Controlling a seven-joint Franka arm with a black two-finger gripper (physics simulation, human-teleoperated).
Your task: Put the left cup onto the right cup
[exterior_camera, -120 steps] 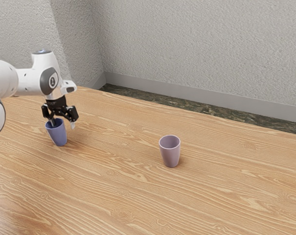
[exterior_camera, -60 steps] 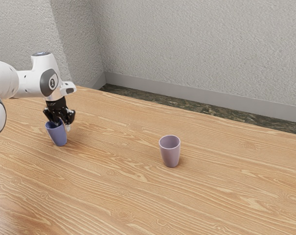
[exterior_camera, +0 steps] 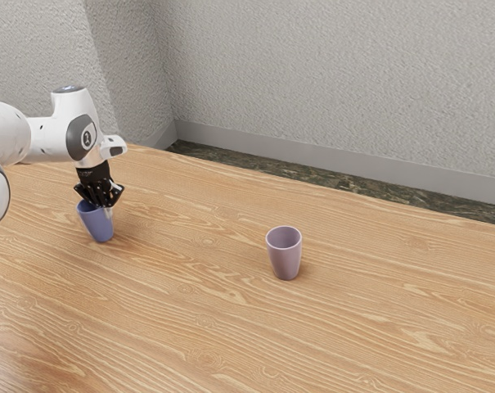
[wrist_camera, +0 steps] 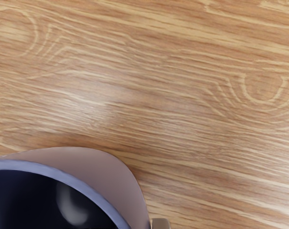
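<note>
Gripping rim of blue cup (exterior_camera: pixel 97 224) (wrist_camera: pixel 34 200), black gripper (exterior_camera: pixel 97 204) was clenched on cup wall, fingers drawn close together. Blue cup's base rested on wooden table (exterior_camera: pixel 231 327), near exterior view's left edge. Mauve cup (exterior_camera: pixel 284 252) stood upright, well apart toward exterior view's right, nothing touching it. Wrist view showed blue cup's dark inside just under hand, wood grain beyond it.
</note>
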